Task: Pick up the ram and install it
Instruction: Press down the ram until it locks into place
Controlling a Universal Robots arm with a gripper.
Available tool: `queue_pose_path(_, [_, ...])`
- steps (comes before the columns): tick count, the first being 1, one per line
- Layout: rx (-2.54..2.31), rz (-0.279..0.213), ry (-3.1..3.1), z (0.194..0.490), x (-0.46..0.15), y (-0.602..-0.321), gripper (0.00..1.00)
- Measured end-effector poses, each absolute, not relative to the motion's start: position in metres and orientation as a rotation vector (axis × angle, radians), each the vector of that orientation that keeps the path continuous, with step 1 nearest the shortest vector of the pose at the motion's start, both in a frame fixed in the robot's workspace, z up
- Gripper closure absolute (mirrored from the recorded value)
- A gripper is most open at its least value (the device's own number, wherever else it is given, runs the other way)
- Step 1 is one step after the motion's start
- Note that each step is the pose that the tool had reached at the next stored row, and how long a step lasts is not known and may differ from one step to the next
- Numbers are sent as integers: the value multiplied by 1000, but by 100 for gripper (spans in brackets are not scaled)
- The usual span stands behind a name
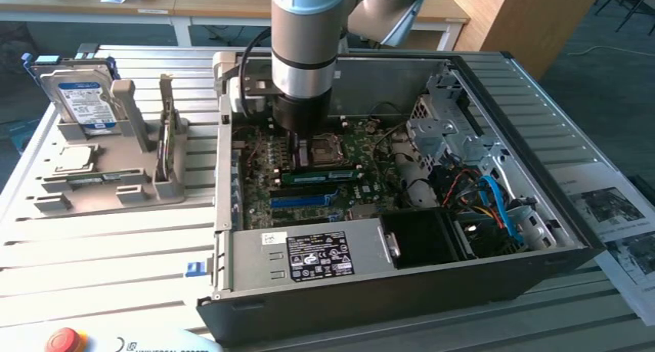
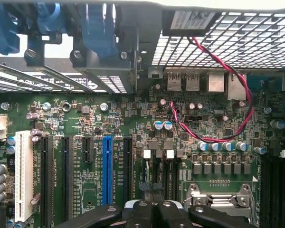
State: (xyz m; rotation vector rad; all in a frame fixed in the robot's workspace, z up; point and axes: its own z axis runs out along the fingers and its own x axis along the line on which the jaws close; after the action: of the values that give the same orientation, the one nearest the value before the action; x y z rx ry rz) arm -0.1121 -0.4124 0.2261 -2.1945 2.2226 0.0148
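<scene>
The ram (image 1: 319, 176), a narrow green stick, lies lengthwise along a slot on the motherboard (image 1: 358, 191) inside the open computer case. Just in front of it sits a blue plastic slot (image 1: 305, 201). My gripper (image 1: 300, 162) reaches straight down into the case, its tip at the end of the stick nearer the exterior view's left. In the wrist view my fingertips (image 2: 143, 209) are pressed together over the dark memory slots (image 2: 167, 178), and the gripper (image 2: 154, 206) is shut. A thin edge (image 2: 146, 171) runs out from under them. The fingers don't pinch the stick; whether they rest on it is hidden.
The processor socket (image 1: 325, 149) is beside my gripper. The power supply (image 1: 307, 256) and the drive cage (image 1: 450, 126) hem in the board. On the exterior view's left a grey rack (image 1: 103, 191) holds a hard drive (image 1: 84, 95) and a silver chip (image 1: 74, 159). A red-black wire (image 2: 218, 137) loops over the board.
</scene>
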Motion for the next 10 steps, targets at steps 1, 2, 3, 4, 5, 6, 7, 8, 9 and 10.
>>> queue_pose_path(1, [-2195, 15, 2223, 226, -112, -412, 90])
queue_pose_path(2, [-2195, 15, 2223, 226, -112, -412, 90])
queue_pose_path(3, [-2195, 15, 2223, 225, -112, -412, 90])
queue_pose_path(4, [-2195, 15, 2223, 225, -112, -412, 90])
queue_pose_path(5, [-2195, 15, 2223, 225, -112, -412, 90])
queue_pose_path(6, [-2195, 15, 2223, 224, -112, -412, 90])
queue_pose_path(7, [-2195, 15, 2223, 224, -112, -412, 90])
queue_pose_path(8, [-2195, 15, 2223, 224, -112, -412, 90])
queue_pose_path(9, [-2195, 15, 2223, 224, -112, -412, 90])
queue_pose_path(10, [-2195, 15, 2223, 223, -112, -412, 90])
